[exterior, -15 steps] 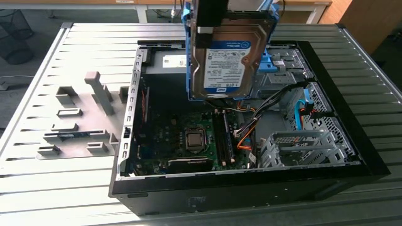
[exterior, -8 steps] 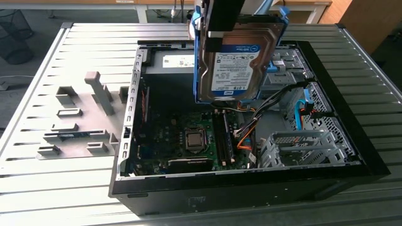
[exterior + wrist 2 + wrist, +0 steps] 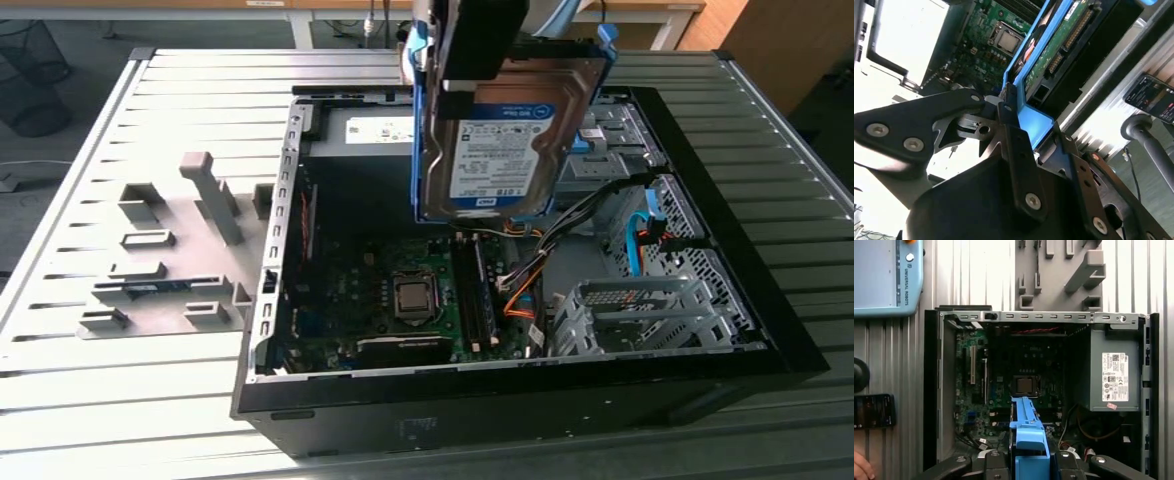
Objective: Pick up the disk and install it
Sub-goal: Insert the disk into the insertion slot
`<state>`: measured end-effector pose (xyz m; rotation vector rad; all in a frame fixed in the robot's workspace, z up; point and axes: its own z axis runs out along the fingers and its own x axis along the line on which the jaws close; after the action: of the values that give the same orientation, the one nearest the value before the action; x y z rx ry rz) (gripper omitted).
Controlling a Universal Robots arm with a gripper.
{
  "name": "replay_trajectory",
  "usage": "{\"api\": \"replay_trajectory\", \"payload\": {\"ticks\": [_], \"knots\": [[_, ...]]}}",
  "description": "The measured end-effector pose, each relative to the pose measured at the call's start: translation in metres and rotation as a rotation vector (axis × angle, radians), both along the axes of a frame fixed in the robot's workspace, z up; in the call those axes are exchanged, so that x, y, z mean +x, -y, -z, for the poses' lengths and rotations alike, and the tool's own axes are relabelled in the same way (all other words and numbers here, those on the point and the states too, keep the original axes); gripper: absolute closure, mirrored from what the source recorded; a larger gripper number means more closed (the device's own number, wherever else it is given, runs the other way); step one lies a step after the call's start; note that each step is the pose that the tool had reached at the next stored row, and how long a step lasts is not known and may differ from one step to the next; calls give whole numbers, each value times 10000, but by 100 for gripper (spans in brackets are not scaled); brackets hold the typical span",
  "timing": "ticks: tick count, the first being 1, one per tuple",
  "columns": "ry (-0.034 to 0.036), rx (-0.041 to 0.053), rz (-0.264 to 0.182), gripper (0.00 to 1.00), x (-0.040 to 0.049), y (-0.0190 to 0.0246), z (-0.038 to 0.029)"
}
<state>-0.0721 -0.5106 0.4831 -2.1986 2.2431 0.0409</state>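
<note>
Clamped in the claw (image 3: 1026,119), the disk (image 3: 501,140) is held upright over the open computer case (image 3: 787,350) lying on the tabletop (image 3: 147,400).

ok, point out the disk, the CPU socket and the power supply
disk (image 3: 501,160), exterior view, on its white-and-blue label
CPU socket (image 3: 1025,385), first wrist view, middle of the chip
power supply (image 3: 1115,376), first wrist view, on its white sticker
</note>
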Motion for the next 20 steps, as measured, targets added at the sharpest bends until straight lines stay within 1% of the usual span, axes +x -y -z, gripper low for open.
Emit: {"api": "replay_trajectory", "payload": {"ticks": [2,3,4,20], "knots": [[1,1,0,64,0,62,4],[1,1,0,64,0,87,6],[1,0,0,64,0,97,6],[1,-24,0,64,0,97,6]]}}
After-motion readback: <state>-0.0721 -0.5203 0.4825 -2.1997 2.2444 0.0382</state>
